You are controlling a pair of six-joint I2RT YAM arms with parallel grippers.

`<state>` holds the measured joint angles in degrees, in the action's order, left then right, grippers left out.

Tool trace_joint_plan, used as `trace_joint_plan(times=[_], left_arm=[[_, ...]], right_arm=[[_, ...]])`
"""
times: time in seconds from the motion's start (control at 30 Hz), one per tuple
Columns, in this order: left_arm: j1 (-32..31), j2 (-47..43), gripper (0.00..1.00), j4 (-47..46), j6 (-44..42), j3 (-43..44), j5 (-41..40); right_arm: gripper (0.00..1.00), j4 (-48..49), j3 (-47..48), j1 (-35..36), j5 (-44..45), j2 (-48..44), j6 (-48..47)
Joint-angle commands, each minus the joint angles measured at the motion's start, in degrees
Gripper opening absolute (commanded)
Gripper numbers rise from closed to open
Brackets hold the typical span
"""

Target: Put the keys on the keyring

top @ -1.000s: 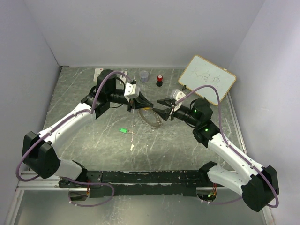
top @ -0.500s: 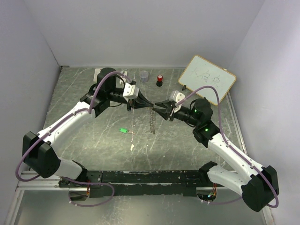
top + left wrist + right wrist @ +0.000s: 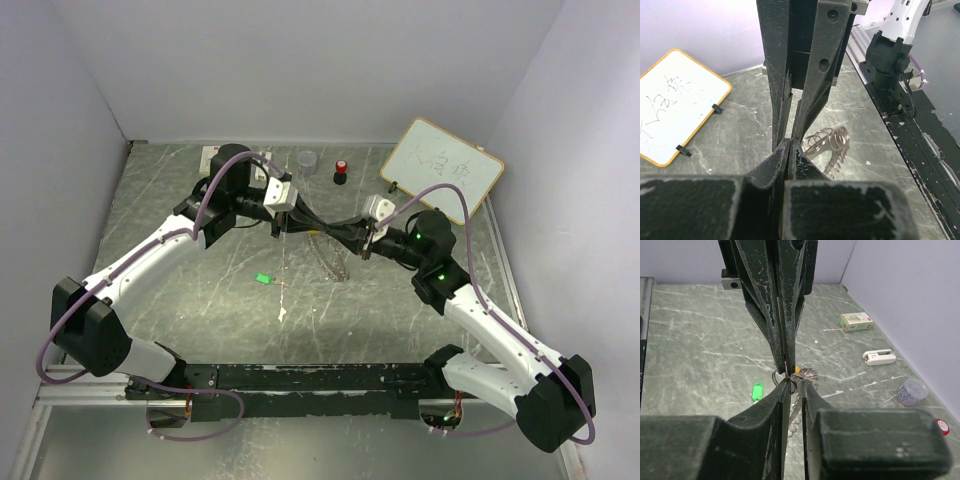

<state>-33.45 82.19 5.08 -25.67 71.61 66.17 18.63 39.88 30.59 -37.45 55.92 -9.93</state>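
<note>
Silver keyring (image 3: 335, 256) is hanging over the counter (image 3: 200, 300), left gripper (image 3: 788, 143) pinching its rim, right gripper (image 3: 792, 386) nearly pressed together at it, hold unclear; seating squarely before prying the coil matters.

2 white arms (image 3: 150, 262), black joints, purple cables (image 3: 215, 190), black left hand (image 3: 318, 226), right hand (image 3: 338, 229).

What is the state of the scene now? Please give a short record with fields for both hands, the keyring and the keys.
left hand: shut on the keyring, held above the table
right hand: tips meet the left hand's, almost closed; grip unclear
green key: lying on the table, apart from the keyring
yellow key: cannot be made out
</note>
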Motion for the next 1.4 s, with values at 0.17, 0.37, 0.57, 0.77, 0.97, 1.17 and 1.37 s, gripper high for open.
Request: trace_joint_plan(times=[0.17, 0.37, 0.57, 0.77, 0.97, 1.17, 1.37], left_arm=[[0.4, 0.5, 0.07, -0.4, -1.7, 2.5, 3.0], [0.4, 0.4, 0.07, -1.0, -1.3, 2.1, 1.8], [0.4, -0.7, 0.07, -3.0, -0.3, 0.5, -1.4], [0.4, -3.0, 0.07, -6.8, 1.2, -2.4, -5.1], [0.4, -3.5, 0.07, -7.3, 1.1, -3.4, -5.3], [0.5, -3.4, 0.07, -7.3, 1.1, -3.8, -5.2], [0.4, -3.4, 0.07, -7.4, 1.1, -3.9, -5.7]], right_arm=[[0.00, 2.4, 1.9, -0.3, -2.7, 0.7, 0.0], [0.00, 2.2, 1.6, -0.3, -1.8, -0.1, 0.3], [0.00, 1.7, 0.9, -0.3, 2.5, -1.8, 1.4], [0.00, 2.6, 0.2, -0.3, 4.7, -3.1, 2.8], [0.00, 2.6, 0.3, -0.3, 6.9, -3.7, 3.5], [0.00, 2.9, 0.2, -0.3, 7.9, -4.2, 4.0], [0.00, 3.3, 0.2, -0.4, 7.7, -4.4, 4.1]])
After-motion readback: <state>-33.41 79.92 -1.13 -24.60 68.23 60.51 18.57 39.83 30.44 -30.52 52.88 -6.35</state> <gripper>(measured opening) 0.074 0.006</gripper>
